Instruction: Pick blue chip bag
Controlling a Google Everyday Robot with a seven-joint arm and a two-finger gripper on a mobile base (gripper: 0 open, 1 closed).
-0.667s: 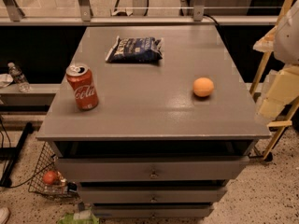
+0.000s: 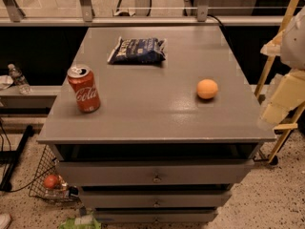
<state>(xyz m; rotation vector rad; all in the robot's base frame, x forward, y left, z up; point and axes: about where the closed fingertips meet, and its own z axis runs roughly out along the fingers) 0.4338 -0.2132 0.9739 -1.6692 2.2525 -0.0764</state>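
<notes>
Nearest the camera are the 3 drawer fronts of the grey desk (image 2: pixel 152 113). On its top, towards the front left, a red Coca-Cola can (image 2: pixel 84 88) stands upright. An orange (image 2: pixel 207 88) sits well apart from it on the right.

The gripper (image 2: pixel 279 104) is a pale, blurred shape off the desk's right edge, about level with the orange. It is over the floor, not over the top, and holds nothing. Whether it is set wide or narrow cannot be told.

Further back, just left of centre, the blue chip bag (image 2: pixel 138 50) lies flat, with its long side running left to right. Nothing touches it, and the can and the orange are both well clear.

The bag should be very light, soft and crinkly, probably puffed with air, so it will give under pressure and its smooth film may slip (the chips inside would crush under a hard squeeze). The best hold looks like a top-down pinch across the short width near the middle. 1 of the 2 pale crimped ends would offer a flatter, stiffer edge. The reach is long, from the right side diagonally to the back.
</notes>
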